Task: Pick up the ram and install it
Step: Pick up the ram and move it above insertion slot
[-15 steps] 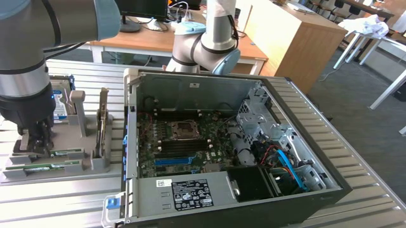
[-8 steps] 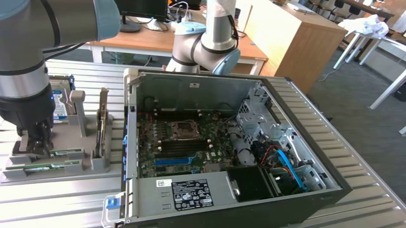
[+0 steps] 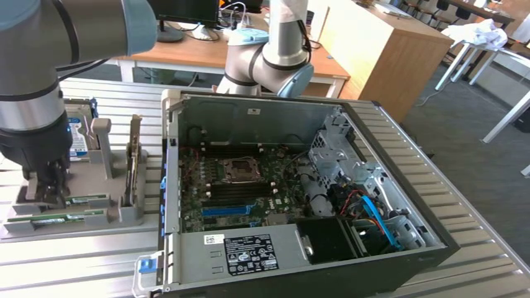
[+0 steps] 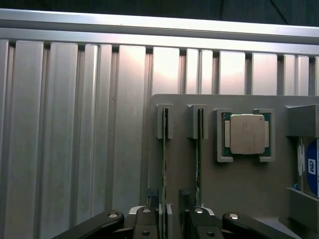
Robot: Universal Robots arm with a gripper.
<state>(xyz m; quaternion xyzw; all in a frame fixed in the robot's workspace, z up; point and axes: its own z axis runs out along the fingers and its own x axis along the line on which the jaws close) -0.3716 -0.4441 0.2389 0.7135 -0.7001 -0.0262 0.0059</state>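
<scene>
Looking down from the wrist, I see the slatted metal table (image 4: 75, 124) beneath the gripper (image 4: 172, 211), and the open computer case (image 3: 248, 118) stands well off to its side. Directly under the gripper sits the grey holder (image 4: 249, 189), with the hard drive (image 4: 311, 169) at its far edge. My gripper is spread, one finger on each side of the ram (image 4: 164, 159), which stands on edge in its slot. Just beside it a second stick (image 4: 199, 154) stands parallel, and the processor (image 4: 247, 133) lies beyond that.
</scene>
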